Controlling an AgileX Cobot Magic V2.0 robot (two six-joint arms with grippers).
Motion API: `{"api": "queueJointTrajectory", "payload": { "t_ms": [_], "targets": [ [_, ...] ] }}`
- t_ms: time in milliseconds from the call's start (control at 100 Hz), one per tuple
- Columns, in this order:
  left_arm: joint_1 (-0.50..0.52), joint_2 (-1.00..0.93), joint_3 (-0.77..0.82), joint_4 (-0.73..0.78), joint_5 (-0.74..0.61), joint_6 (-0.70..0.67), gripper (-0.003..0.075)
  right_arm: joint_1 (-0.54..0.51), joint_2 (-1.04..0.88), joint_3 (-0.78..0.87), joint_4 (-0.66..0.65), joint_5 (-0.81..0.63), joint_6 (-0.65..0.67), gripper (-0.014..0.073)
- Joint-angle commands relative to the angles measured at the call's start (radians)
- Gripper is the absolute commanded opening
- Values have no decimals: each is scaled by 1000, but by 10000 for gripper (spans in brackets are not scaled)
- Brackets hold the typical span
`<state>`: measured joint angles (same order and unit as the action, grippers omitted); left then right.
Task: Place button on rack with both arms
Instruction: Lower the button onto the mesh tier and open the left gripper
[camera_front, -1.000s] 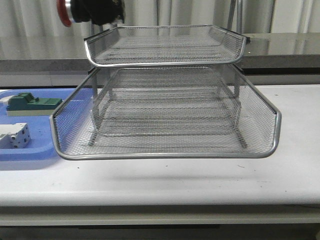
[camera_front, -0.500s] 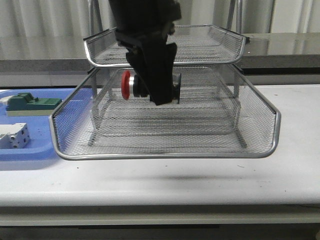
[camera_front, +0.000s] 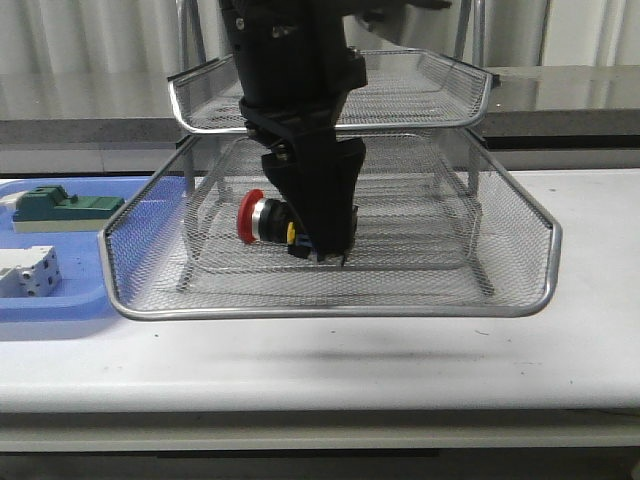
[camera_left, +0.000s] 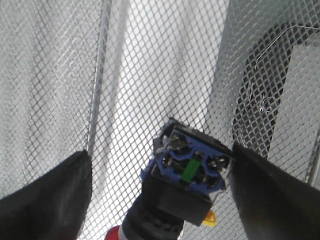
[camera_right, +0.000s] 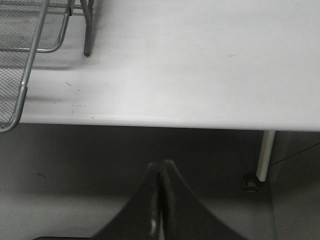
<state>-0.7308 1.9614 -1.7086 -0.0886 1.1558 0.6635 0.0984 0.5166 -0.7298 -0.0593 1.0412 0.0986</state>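
- Left claw (camera_front: 318, 250) is releasing the button (camera_front: 262, 217), fingers opening around it, low inside the rack (camera_front: 330, 300), red cap pointing toward the tabletop's left edge.
- Right claw (camera_right: 159, 200) is sitting fully closed and empty off the tabletop's (camera_right: 200, 60) front edge.
- We are risking the round button rolling on the mesh if we are releasing it too high.

Left end effector (camera_front: 318, 245) pointing down, fingers (camera_left: 50, 195) spread wide; right end effector (camera_right: 160, 200) fingers pressed together.
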Motion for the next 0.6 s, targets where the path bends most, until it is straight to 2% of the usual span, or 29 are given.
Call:
{"api": "queueJointTrajectory", "payload": {
  "t_ms": [0,150,420,590],
  "targets": [
    [-6,-56,-43,-13,3,-10,554,-3,6,-33,-19,-53,0,-68],
    [-6,-56,-109,-13,111,-33,554,-3,6,-33,-19,-53,0,-68],
    [12,-147,-156,0,112,-136,508,-3,6,-33,-19,-53,0,-68],
    [77,-243,-156,4,112,-159,503,-3,6,-33,-19,-53,0,-68]
  ]
}}
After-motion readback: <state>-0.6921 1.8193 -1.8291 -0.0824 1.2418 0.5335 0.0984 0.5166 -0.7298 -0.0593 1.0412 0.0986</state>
